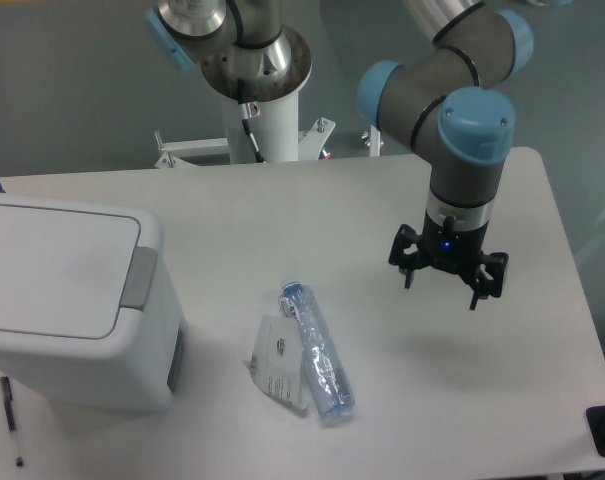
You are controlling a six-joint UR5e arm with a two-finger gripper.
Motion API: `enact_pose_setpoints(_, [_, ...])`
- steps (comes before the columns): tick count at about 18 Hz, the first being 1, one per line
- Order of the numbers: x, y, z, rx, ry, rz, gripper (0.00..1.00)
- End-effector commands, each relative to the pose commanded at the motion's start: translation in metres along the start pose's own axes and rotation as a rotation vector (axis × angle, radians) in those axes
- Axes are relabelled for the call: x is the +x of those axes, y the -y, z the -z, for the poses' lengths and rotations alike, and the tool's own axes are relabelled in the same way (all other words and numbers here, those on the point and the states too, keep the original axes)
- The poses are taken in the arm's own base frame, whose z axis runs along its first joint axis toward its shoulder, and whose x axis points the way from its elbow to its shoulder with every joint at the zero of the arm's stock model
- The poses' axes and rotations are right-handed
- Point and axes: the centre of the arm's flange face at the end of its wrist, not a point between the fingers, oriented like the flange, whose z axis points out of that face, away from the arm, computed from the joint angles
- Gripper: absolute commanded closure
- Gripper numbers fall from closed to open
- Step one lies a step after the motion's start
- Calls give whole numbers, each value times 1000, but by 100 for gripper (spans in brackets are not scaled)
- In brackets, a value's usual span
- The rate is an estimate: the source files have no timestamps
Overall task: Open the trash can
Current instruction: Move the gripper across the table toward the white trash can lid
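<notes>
From my end, nearest is a black pen (11, 420) at the worktop's (282, 215) front left edge. The trash can (72, 300) sits just behind it, white and boxy, lid flat and shut, grey tab on its right rim. A clear plastic bottle (317, 352) lies mid-worktop on a paper slip (275, 365), print too small to read. My hand (447, 282) hangs well off right, fingers spread, holding nothing

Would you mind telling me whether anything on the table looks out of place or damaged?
A crushed plastic bottle lies on its side beside a crumpled paper, loose litter right of the closed trash can.
</notes>
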Motion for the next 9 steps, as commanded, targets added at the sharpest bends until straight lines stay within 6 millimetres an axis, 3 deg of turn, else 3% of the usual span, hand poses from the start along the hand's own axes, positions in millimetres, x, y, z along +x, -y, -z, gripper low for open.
enact_pose_setpoints(3, [36,55,24,88,-39,103,0])
enact_pose_setpoints(6, [79,96,37,135,-73,181,0])
enact_pose_setpoints(9, [116,115,59,201,-144,241,0])
